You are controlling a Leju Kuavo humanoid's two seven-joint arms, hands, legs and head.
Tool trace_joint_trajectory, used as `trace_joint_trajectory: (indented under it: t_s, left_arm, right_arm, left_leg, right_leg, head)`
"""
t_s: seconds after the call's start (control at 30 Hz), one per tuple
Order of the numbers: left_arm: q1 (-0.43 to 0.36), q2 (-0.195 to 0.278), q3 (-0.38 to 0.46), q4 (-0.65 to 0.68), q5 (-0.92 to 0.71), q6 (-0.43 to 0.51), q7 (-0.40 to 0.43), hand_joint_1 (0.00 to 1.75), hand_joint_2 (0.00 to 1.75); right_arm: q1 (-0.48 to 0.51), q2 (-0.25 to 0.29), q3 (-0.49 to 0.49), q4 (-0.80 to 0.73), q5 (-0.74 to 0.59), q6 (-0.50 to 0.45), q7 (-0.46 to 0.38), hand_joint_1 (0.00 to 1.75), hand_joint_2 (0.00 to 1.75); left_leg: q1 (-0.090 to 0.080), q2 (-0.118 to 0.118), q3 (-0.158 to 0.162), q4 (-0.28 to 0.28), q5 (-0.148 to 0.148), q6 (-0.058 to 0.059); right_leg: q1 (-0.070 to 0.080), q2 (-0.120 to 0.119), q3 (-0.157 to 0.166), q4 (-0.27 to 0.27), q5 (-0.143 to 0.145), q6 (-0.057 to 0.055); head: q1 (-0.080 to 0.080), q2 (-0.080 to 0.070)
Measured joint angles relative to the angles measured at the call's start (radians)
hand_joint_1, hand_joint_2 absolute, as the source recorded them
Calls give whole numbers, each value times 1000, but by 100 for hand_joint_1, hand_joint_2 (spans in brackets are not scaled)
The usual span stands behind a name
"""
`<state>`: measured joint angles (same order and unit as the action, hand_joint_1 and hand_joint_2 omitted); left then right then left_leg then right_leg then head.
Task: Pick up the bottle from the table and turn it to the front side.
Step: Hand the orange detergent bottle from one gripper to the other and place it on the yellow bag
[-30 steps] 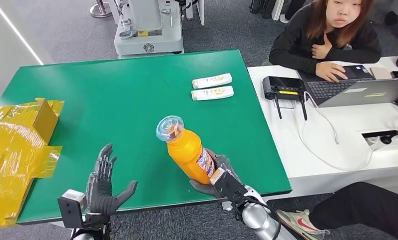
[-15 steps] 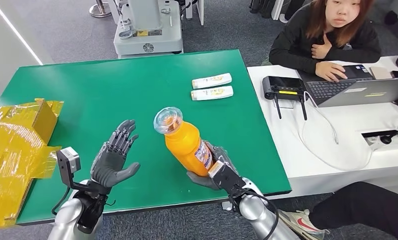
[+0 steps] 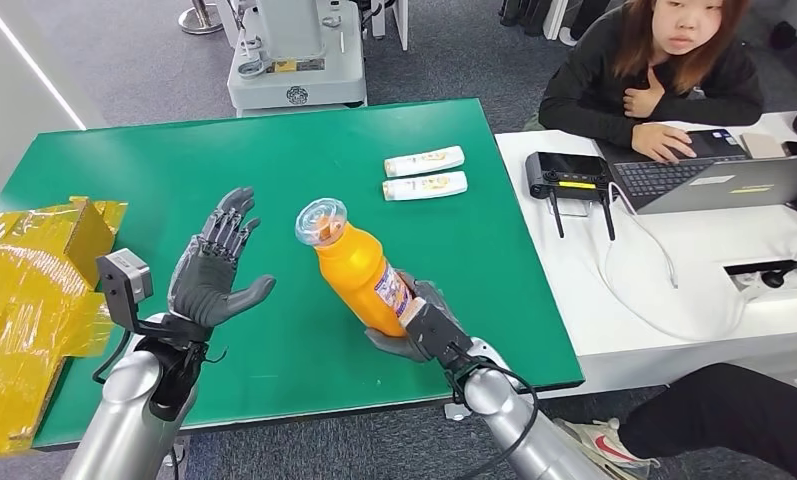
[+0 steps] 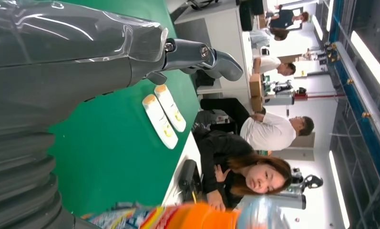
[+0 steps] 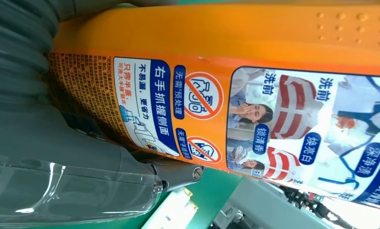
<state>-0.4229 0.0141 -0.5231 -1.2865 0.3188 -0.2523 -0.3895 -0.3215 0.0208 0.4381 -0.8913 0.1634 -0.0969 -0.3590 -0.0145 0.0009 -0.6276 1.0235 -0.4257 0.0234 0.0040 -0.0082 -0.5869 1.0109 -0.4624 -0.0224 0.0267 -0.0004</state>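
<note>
The right hand grips the lower body of the orange bottle, holding it lifted over the green table and tilted so its clear cap leans up and toward the left hand. In the right wrist view the bottle's printed label lies right against the camera, with the grey thumb wrapped along the bottle's side. The left hand hangs above the table just beside the bottle, palm turned toward it, fingers spread wide and holding nothing — a narrow gap of green separates it from the bottle. The bottle sits over the near middle of the table, not far from the front edge. Farther back, near the right edge, 2 small white tubes lie side by side, well apart from both hands; between them and the bottle the green surface is bare. At the table's left edge stands a yellow wrapped box, near the left arm. Beyond the right edge is a white desk with a laptop and a seated person.
</note>
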Motion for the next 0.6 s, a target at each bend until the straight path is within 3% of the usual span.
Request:
trace_joint_trajectory:
  t_s: [0.37,0.6]
  left_arm:
    - [-62,-39,-69,62,67,-50,53,0,175]
    - [-104,-72,-80,112,57,-41,40,0,175]
  right_arm:
    - [-210,53,-4,186,45,-1,6,175,175]
    - [-263,96,-4,265,45,1,10,175,175]
  left_leg:
    - [0,0,0,0,0,0]
    - [0,0,0,1,0,0]
  right_leg:
    - [0,0,0,0,0,0]
    - [0,0,-1,0,0,0]
  head:
    - [0,0]
    - [0,0]
